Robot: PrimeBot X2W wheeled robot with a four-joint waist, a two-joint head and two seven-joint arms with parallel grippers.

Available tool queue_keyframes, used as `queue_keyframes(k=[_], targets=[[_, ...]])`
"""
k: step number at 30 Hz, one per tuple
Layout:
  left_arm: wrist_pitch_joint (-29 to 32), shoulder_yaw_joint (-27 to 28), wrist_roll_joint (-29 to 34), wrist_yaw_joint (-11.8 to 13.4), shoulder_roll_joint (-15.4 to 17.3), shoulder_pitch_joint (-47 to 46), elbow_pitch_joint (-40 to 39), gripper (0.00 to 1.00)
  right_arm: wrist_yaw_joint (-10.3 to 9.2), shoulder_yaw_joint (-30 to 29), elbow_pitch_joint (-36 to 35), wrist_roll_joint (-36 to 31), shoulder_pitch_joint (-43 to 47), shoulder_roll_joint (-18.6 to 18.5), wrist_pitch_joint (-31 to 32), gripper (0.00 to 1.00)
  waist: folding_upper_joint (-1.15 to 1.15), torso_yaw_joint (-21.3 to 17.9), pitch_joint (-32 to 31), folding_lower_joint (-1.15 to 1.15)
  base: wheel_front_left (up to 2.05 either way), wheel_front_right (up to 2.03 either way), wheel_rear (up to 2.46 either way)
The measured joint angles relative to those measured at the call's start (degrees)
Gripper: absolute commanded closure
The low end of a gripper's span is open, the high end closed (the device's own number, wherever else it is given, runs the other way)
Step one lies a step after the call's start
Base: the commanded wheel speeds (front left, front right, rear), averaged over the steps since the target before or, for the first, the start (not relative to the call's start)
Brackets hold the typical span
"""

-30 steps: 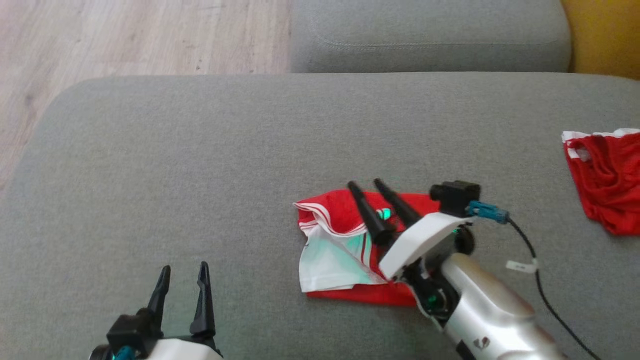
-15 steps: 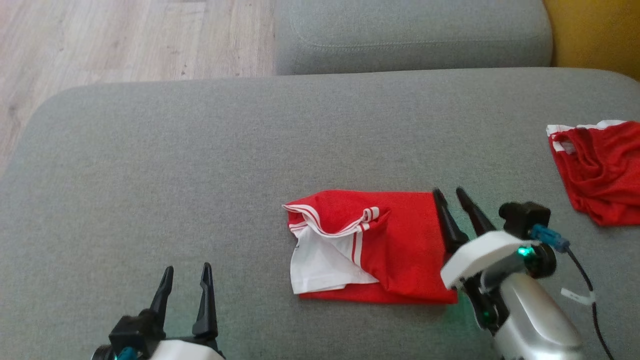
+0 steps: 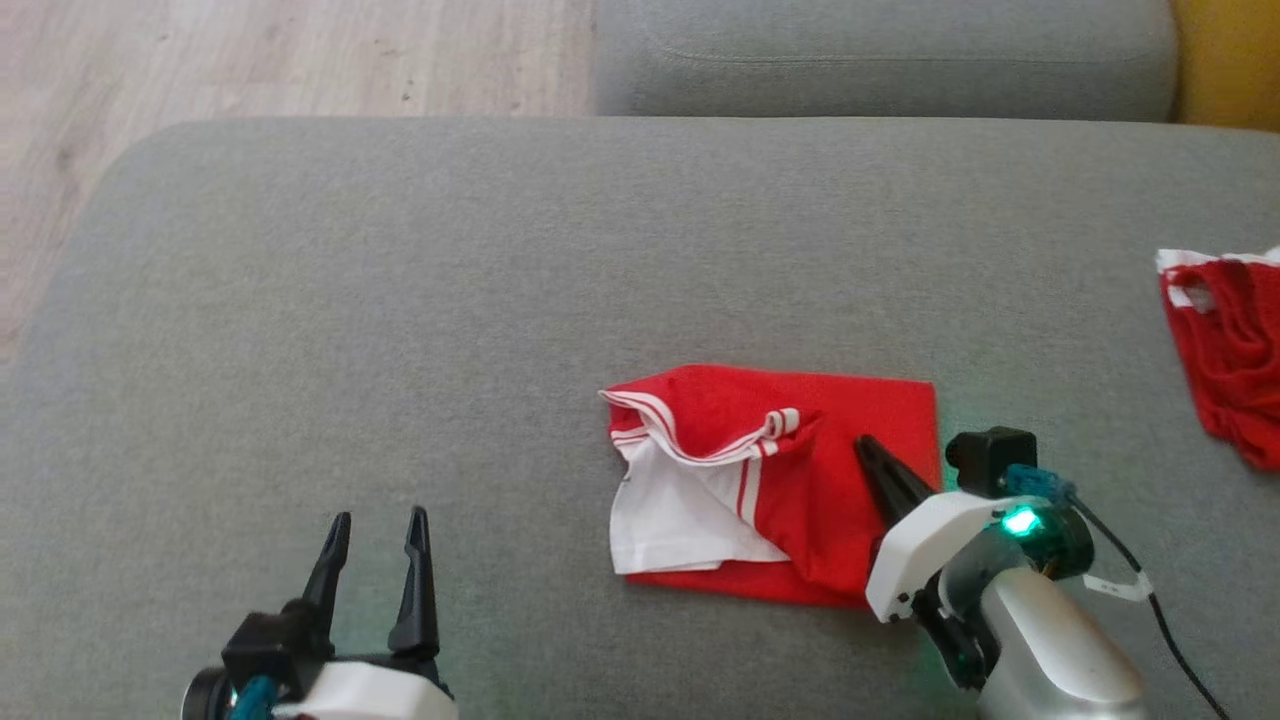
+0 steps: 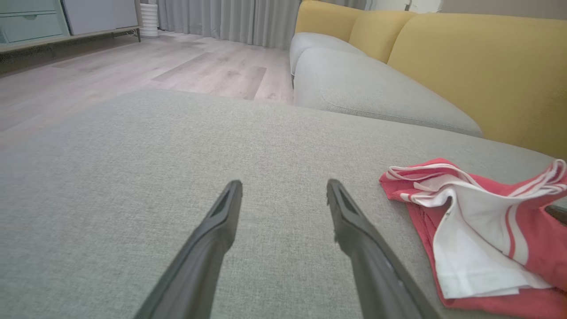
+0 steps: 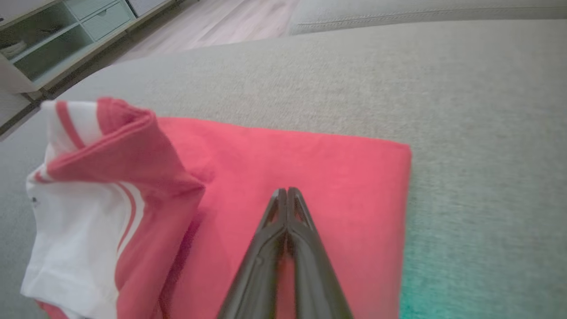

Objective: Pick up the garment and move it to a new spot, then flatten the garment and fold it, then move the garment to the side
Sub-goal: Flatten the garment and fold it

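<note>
Garment [image 3: 860, 415] folded, second red cloth [image 3: 1225, 365] aside

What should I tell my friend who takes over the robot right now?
Left tool: open, empty, above the grey cushion, left of the garment.
Right tool: shut, tips over the garment's flat red part; no cloth between its fingers.
Done: garment lies folded mid-cushion, though a white-lined flap bunches up on its left side.
Left: probably tidy that flap, then move the garment to the side. A second red garment lies at the far right.
</note>
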Motion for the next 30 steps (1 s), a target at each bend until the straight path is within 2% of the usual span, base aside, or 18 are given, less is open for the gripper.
queue_keyframes(k=[7,16,25,30], targets=[[-0.01,-0.01,0.26,0.01,0.01,-0.63,0.01,0.00,0.00,5.01,3.61,3.37,-2.38,0.27,-1.68,1.00,0.00,2.74,0.59,0.00,0.00,0.00,0.00],[-0.01,0.00,0.26,0.20,0.01,-0.63,-0.03,0.00,0.00,17.29,1.27,7.22,-3.52,0.44,-3.68,1.00,0.00,4.54,0.24,0.00,0.00,0.00,0.00],[-0.01,0.07,0.24,0.62,0.04,-0.49,-0.40,0.00,0.00,29.17,-2.80,11.47,-1.40,0.53,-2.00,1.00,0.00,3.77,-0.10,0.00,0.00,0.00,0.00],[-0.01,0.07,0.24,0.64,0.07,-0.40,-0.53,0.00,0.00,29.93,-2.90,12.23,-1.25,0.52,-3.66,1.00,0.00,2.50,-0.09,0.00,0.00,0.00,0.00]])
